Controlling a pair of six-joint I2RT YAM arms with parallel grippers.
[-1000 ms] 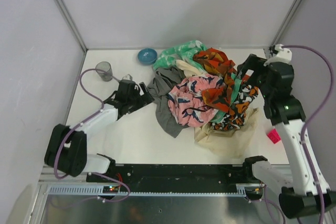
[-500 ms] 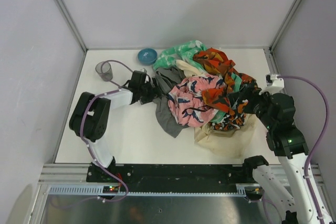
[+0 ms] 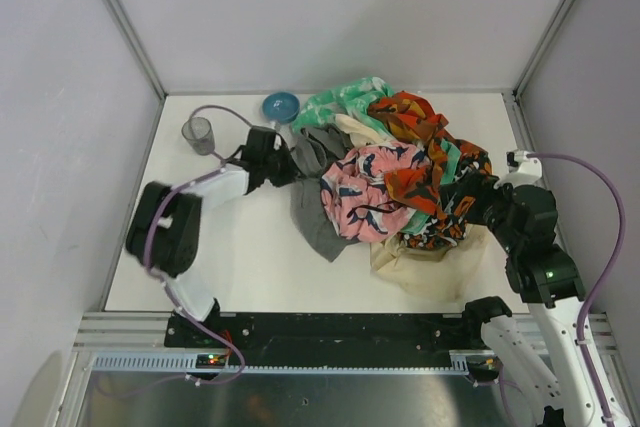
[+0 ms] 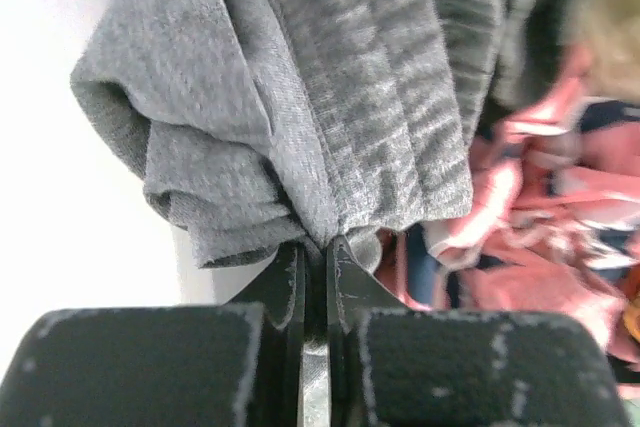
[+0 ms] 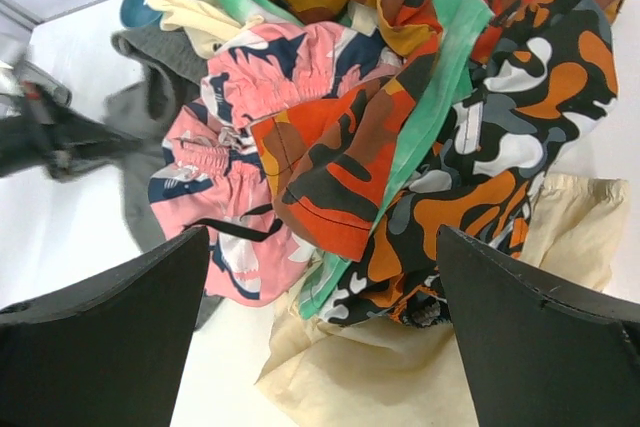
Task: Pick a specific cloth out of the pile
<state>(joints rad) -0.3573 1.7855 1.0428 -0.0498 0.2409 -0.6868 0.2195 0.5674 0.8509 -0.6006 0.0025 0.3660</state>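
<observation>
The jaws of our left gripper [image 4: 316, 247] clenched the plain dark grey fabric cloth [image 4: 300, 87]. We feared the overlapping pink, dark-marked cloth [image 3: 365, 197] dragging along.

1. One pile [image 3: 400, 177] of cloths, on the right half of the desk, reaching from near the far edge towards the near edge.
2. One dark grey cloth [image 3: 312, 202], on the pile's left side.
3. One pink cloth [image 3: 365, 197] with dark blue marks.
4. One beige cloth [image 3: 440, 265], nearest the near edge.
5. One mint green and white cloth [image 3: 340, 102], by the far edge.
6. Orange camouflage print cloth [image 3: 410, 122]: whether it is one piece or two cannot be told.
7. One blue bowl [image 3: 281, 106], at the far edge.
8. One grey cup [image 3: 198, 133], towards the far left corner.
9. Two grippers: one left gripper [image 3: 288, 163] and one right gripper [image 3: 460, 195].
</observation>
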